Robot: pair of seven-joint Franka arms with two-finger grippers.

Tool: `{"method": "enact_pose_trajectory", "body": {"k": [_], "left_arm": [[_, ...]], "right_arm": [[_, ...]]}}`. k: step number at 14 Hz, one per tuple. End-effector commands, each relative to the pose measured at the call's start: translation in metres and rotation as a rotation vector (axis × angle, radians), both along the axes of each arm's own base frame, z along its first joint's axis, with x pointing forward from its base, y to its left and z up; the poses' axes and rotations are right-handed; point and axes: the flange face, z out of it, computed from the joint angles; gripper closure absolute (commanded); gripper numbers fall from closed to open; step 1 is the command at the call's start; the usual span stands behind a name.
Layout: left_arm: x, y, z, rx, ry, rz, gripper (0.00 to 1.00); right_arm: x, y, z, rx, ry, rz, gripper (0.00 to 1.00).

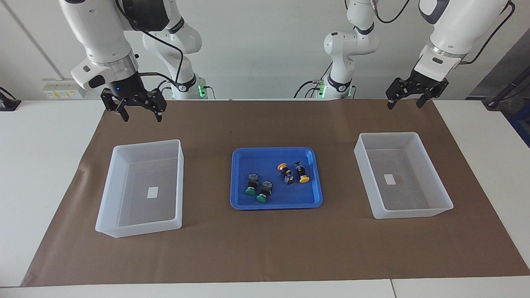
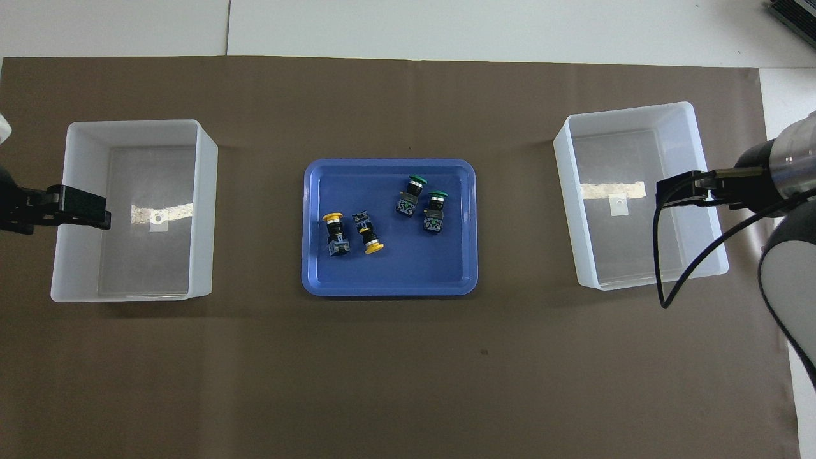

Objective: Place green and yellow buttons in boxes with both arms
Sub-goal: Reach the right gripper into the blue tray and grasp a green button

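Two green buttons (image 1: 257,188) (image 2: 424,200) and two yellow buttons (image 1: 293,172) (image 2: 352,234) lie on their sides in the blue tray (image 1: 277,198) (image 2: 389,271). One translucent box (image 1: 180,182) (image 2: 205,210) stands toward the right arm's end in the facing view, the other (image 1: 361,165) (image 2: 567,197) toward the left arm's end; both hold only a label. My right gripper (image 1: 142,116) (image 2: 666,191) is open and empty, raised over its box. My left gripper (image 1: 405,103) (image 2: 95,213) is open and empty, raised near its box.
A brown mat (image 1: 265,248) (image 2: 408,370) covers the table's middle, with the tray between the two boxes. White tabletop (image 1: 45,140) lies outside the mat at both ends. The arms' bases stand at the robots' edge of the table.
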Motion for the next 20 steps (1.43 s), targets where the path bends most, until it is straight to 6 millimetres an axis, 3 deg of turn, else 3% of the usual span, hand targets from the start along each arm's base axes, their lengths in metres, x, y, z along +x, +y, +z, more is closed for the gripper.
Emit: {"method": "enact_pose_trajectory", "body": {"k": [1,4,9,12,16,18,19,20], "left_arm": [[-0.011,-0.003,-0.008,-0.007,-0.036,0.072,0.00],[-0.012,-0.002,-0.016,-0.007,-0.050,0.075,0.00],[-0.017,0.000,-0.024,-0.006,-0.061,0.061,0.00],[-0.022,0.000,-0.025,0.002,-0.025,-0.153,0.00],[-0.023,0.000,-0.025,0.008,-0.019,-0.179,0.00],[-0.024,0.006,-0.018,0.010,0.009,-0.173,0.00],[-0.024,0.005,-0.003,0.010,0.021,-0.180,0.00],[-0.020,0.004,-0.005,0.008,0.033,-0.182,0.00]], "right_arm": [[0.006,0.013,-0.010,0.017,-0.029,-0.044,0.00],[0.024,0.053,-0.038,0.029,-0.050,-0.092,0.00],[0.053,0.149,-0.118,0.053,-0.069,-0.189,0.00],[0.052,0.186,-0.144,0.061,-0.064,-0.207,0.00],[0.042,0.227,-0.159,0.057,-0.077,-0.180,0.00],[0.044,0.232,-0.169,0.056,-0.081,-0.196,0.00],[0.048,0.234,-0.172,0.066,-0.095,-0.207,0.00],[0.049,0.235,-0.176,0.067,-0.093,-0.221,0.00]]}}
